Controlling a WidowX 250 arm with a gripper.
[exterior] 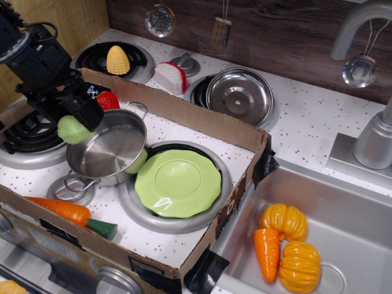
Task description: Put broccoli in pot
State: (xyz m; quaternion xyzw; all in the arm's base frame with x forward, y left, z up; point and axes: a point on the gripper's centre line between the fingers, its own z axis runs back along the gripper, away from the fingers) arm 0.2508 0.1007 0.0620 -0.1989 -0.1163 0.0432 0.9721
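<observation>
The light-green broccoli (74,130) hangs in my black gripper (78,122), which is shut on it. It sits just above the left rim of the shiny steel pot (108,146). The pot stands tilted on the stove inside a cardboard tray, its bowl open and empty, with wire loop handles at front left and back right. The gripper's fingers are partly hidden behind the broccoli.
A light-green plate (177,182) lies right of the pot. A carrot (68,212) lies in front. A red toy (108,101) sits behind the pot. The cardboard wall (184,116) runs behind. A steel lid (240,95), corn (117,60) and sink vegetables (285,245) lie farther off.
</observation>
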